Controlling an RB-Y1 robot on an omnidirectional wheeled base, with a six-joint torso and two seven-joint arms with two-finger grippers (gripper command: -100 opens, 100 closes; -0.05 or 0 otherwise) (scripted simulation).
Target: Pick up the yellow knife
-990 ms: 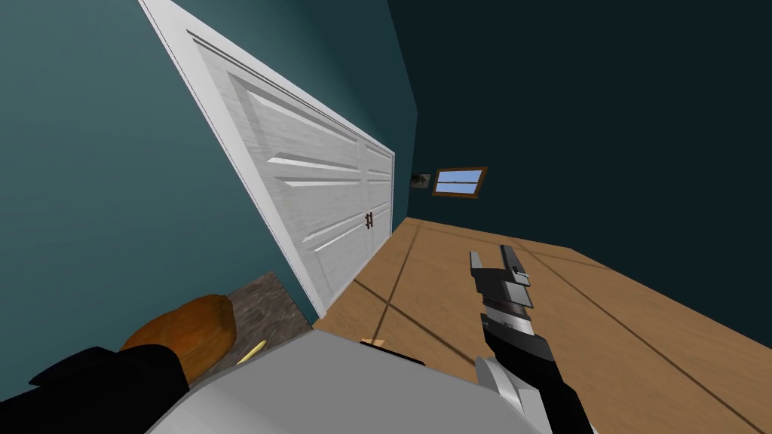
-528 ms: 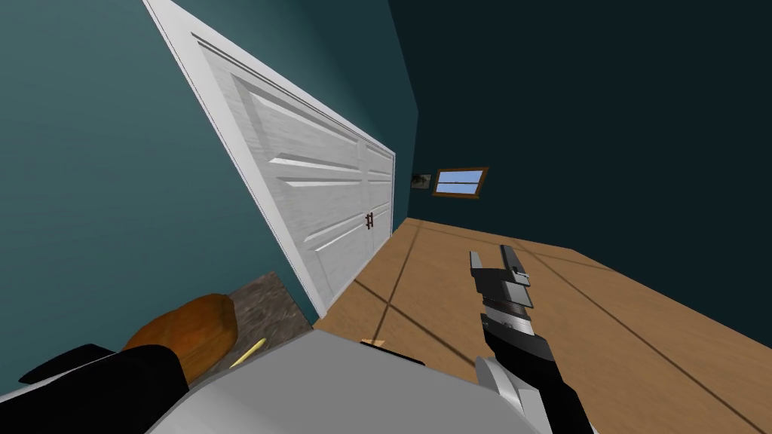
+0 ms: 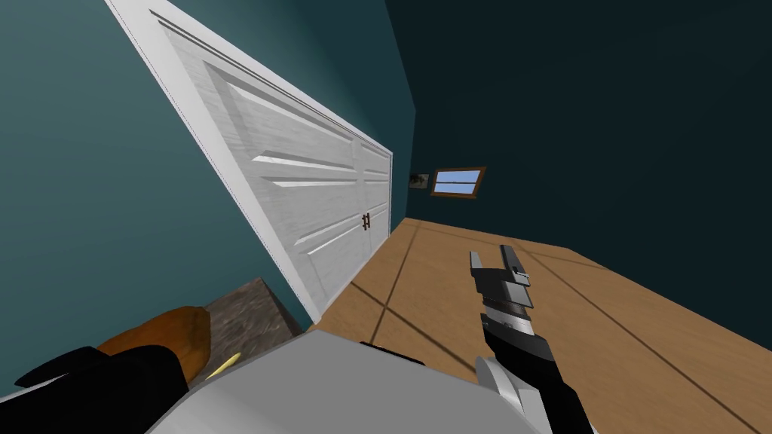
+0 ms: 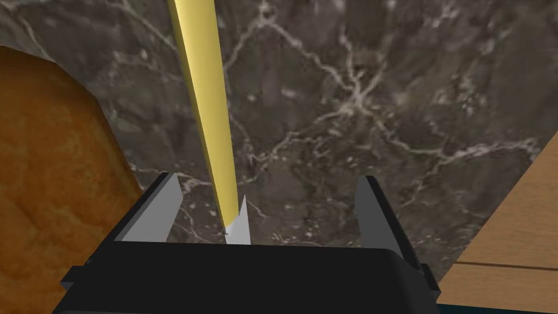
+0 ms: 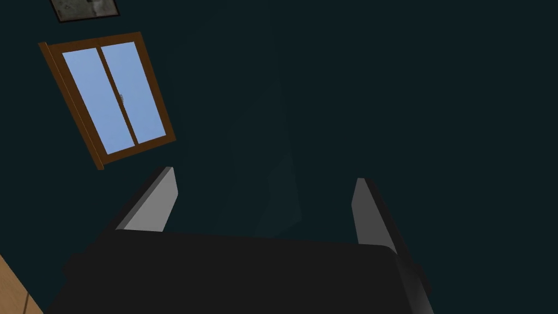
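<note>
The yellow knife (image 4: pixel 204 109) lies on a dark marbled counter (image 4: pixel 338 109); its long yellow handle runs away from my hand and a sliver of grey blade shows at the gripper body. My left gripper (image 4: pixel 267 204) is open just above the counter, and the knife sits between its fingers, nearer one finger (image 4: pixel 158 210) than the other. In the head view a small piece of the knife (image 3: pixel 224 365) shows beside my dark left forearm. My right gripper (image 3: pixel 494 260) is held out over the wooden floor, open and empty.
A brown loaf of bread (image 4: pixel 49 180) lies on the counter close beside the knife and my left fingers; it also shows as the loaf (image 3: pixel 162 339) in the head view. The counter's edge (image 4: pixel 507 180) drops to wooden floor. White double doors (image 3: pixel 301 203) stand in the teal wall.
The whole head picture has shifted left and down, so my head or body has moved. The knife and loaf now sit lower and further left. The right arm is unmoved.
</note>
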